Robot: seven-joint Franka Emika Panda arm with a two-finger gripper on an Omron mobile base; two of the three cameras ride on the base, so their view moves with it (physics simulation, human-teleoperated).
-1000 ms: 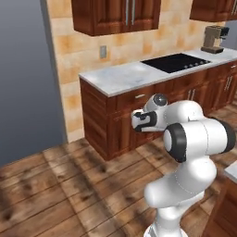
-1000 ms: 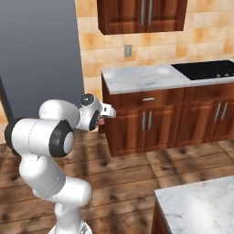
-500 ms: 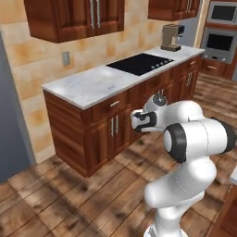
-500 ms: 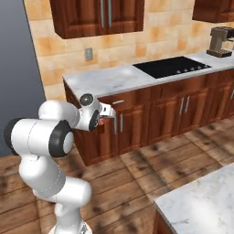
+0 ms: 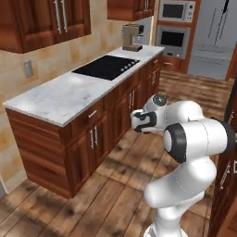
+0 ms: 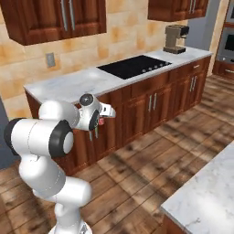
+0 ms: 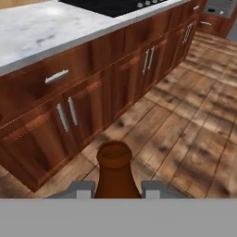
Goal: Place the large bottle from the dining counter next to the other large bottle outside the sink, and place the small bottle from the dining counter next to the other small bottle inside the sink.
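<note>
Dark brown-red glass, the neck and cap of a bottle [image 7: 115,170], stands between the two finger tips of the gripper [image 7: 115,189] in the hand view; the jaws are narrow and closed on that neck, one grey pad pressed to each side; whether this is the large or the small bottle cannot be told from what shows. In the right base view the gripper [image 6: 101,119] sits at the end of the folded white arm, just left of the centre of the picture, with a small reddish spot of the bottle [image 6: 101,121] at its tip; in the left base view the gripper [image 5: 138,121] is at centre, with the held thing hidden behind the hand. Beyond the hand runs a white marble kitchen counter [image 5: 55,97] on dark reddish wood cabinets [image 7: 69,115] with metal bar handles; a black stovetop [image 6: 135,66] is set into the counter, at 12 o'clock in the right base view; a coffee machine [image 6: 175,38] stands on the far end of the same counter, at 1 o'clock there; wall ovens [image 5: 172,28] show at 1 o'clock in the left base view. A corner of the dining counter [image 6: 208,187], white veined marble, fills 4 o'clock in the right base view, well apart from the gripper; the floor [image 7: 185,120] is brown wood planking.
</note>
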